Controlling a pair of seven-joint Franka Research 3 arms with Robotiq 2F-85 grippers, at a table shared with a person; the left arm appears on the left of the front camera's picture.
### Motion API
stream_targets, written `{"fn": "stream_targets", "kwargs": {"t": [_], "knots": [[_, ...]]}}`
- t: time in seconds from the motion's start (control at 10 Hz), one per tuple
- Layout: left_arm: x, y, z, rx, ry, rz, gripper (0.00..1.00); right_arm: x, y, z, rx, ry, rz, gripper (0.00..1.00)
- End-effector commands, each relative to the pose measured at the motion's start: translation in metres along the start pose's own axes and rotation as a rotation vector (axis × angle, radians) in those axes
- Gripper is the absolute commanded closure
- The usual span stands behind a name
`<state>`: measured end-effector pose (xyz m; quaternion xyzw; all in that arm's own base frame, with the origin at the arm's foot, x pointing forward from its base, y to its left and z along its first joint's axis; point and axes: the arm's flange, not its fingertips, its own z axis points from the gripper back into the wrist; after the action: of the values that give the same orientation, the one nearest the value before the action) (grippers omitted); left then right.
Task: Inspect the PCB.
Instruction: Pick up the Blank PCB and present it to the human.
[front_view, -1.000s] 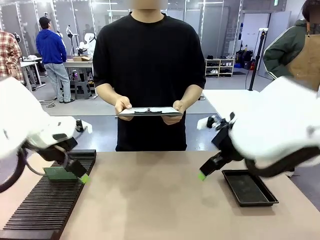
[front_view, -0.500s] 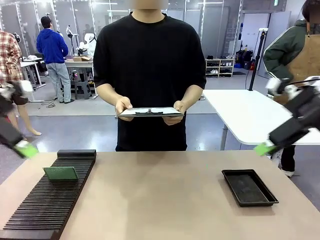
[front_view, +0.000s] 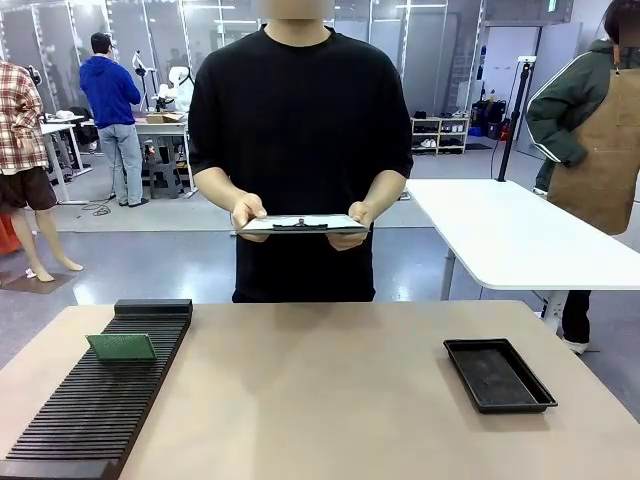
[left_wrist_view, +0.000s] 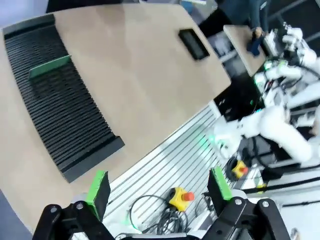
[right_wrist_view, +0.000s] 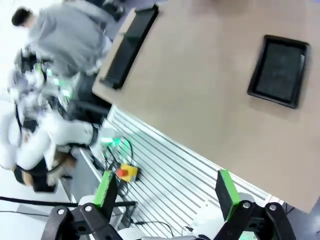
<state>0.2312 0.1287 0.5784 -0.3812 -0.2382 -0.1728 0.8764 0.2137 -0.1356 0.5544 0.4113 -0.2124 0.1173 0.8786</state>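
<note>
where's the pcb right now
In the front view the PCB sits on the black slotted rack on the left, toward the rack's far end, well apart from the black tray on the right.

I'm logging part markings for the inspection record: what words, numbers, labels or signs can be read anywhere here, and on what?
No text can be read in any view.
PCB: any print on its surface is too small to read.
clipboard: seen edge-on, its sheet is not legible.
black tray: no label visible.
</note>
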Motion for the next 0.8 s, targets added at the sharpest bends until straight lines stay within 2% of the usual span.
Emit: {"fn": "stream_targets", "kwargs": {"t": [0.0,0.2,0.3,0.4,0.7], "knots": [[-0.017,0.014,-0.014,-0.073,-0.067,0.134,0.0,-0.014,-0.013,-0.007,0.037,-0.061,-0.038,0.0],[-0.021,0.023,-0.012,-0.059,-0.117,0.145,0.0,-0.014,-0.019,-0.008,0.051,-0.078,-0.046,0.0],[-0.021,0.02,-0.005,-0.001,-0.16,0.109,0.0,-0.013,-0.018,-0.007,0.047,-0.119,-0.028,0.0],[-0.028,0.027,-0.009,-0.063,-0.083,0.139,0.0,-0.018,-0.019,0.0,0.034,-0.066,-0.077,0.0],[-0.028,0.027,-0.009,-0.063,-0.083,0.139,0.0,-0.018,-0.019,0.0,0.034,-0.066,-0.077,0.0]]}}
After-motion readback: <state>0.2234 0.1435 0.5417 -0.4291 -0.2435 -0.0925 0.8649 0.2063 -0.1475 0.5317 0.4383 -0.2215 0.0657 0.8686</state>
